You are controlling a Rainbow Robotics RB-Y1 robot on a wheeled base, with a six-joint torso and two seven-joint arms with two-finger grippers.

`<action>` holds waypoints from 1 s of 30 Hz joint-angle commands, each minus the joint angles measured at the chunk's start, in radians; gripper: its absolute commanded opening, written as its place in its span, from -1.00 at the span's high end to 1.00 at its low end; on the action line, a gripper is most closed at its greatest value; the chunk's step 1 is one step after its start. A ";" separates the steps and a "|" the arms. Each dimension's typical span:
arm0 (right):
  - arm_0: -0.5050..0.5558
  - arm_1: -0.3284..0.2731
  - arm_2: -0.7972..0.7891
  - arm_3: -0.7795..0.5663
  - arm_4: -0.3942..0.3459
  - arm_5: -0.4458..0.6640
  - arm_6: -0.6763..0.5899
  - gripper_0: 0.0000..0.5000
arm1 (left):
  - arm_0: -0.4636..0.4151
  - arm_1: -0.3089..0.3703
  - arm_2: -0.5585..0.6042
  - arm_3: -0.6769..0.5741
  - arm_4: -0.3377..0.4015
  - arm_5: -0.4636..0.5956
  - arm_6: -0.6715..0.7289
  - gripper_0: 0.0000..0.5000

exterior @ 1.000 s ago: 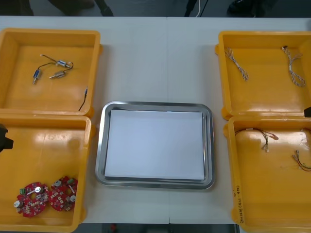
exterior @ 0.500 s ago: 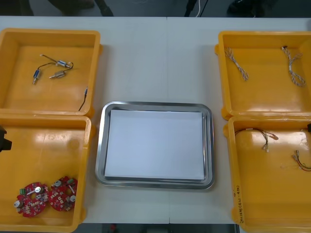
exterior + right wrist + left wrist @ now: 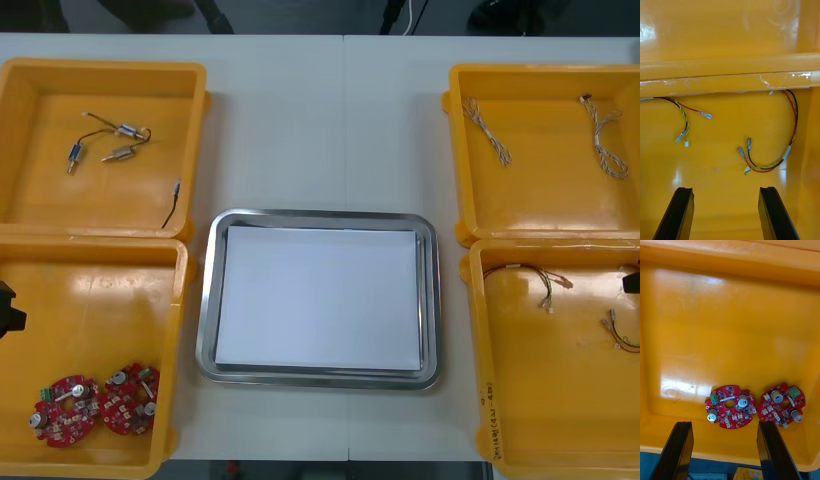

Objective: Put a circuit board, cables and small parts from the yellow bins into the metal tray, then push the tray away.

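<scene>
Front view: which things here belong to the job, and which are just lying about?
Job: metal tray; yellow bins; red circuit boards, left gripper above their bin, jaws open; red and yellow cables, right gripper above their bin, jaws open; twisted blue and white cables; small metal parts; black cable.
Just there: light table; floor beyond it.

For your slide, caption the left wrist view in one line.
Open left gripper facing two red circuit boards in a yellow bin.
</scene>
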State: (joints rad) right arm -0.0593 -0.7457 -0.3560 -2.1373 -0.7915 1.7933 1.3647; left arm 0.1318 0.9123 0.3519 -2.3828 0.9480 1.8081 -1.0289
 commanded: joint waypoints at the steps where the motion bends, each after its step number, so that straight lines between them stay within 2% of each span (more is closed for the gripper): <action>1: 0.082 -0.027 0.011 0.014 -0.015 -0.112 0.100 -1.00 | 0.078 0.046 -0.004 -0.013 -0.015 -0.062 -0.083 -1.00; 13: 0.153 -0.027 0.065 0.129 -0.049 -0.296 0.264 -1.00 | 0.200 0.056 -0.019 0.002 -0.031 -0.230 -0.086 -1.00; 25: 0.180 -0.027 0.132 0.189 -0.032 -0.430 0.307 -1.00 | 0.264 0.056 -0.077 0.074 -0.052 -0.385 -0.094 -1.00; 30: 0.187 -0.027 0.132 0.197 -0.022 -0.433 0.340 -1.00 | 0.282 0.056 -0.094 0.097 -0.052 -0.411 -0.092 -1.00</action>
State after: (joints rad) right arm 0.1005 -0.7457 -0.2338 -1.9380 -0.8262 1.3702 1.6481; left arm 0.3710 0.9281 0.2739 -2.2913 0.9061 1.4196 -1.0289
